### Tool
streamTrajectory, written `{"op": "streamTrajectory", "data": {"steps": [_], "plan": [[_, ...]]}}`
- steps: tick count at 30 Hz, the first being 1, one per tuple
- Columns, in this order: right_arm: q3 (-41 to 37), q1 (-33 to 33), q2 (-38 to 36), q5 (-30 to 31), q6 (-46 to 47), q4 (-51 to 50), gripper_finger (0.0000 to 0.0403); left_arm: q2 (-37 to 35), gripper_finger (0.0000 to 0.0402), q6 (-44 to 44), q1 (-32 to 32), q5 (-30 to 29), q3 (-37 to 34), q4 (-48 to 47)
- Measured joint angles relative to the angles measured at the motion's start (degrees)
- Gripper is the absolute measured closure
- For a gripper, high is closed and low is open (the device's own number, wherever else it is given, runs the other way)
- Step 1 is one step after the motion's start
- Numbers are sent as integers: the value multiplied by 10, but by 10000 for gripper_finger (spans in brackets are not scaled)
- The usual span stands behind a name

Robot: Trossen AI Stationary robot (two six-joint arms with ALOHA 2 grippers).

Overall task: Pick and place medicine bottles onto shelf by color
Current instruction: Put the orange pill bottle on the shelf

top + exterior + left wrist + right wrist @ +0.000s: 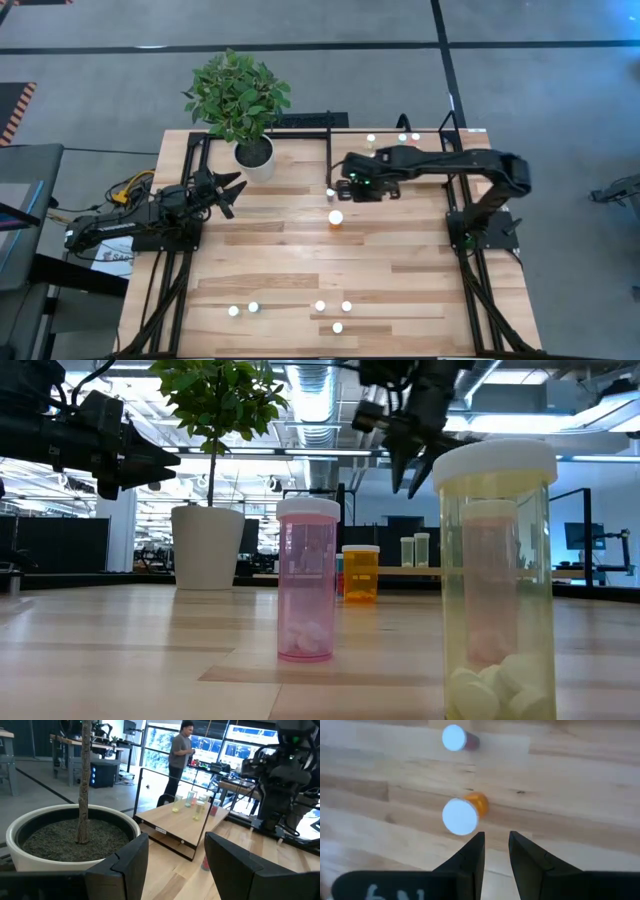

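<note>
The left arm lies low along the left edge of the worktop (300,250), its forearm stretched toward the middle. The left gripper (228,190) points forward, its jaws standing partly apart with nothing between them. The right arm rises from its base on the right side, bends at the elbow and reaches leftward across the far half of the worktop. Its wrist turns down, so the right gripper (335,190) hangs above the surface, pointing downward, jaws partly open and holding nothing.
</note>
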Motion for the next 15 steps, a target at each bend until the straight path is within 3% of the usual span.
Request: {"op": "streamTrajectory", "data": {"steps": [15], "plan": [[108,34,112,0,256,-30,291,0,220,0,0,0,0,0]]}}
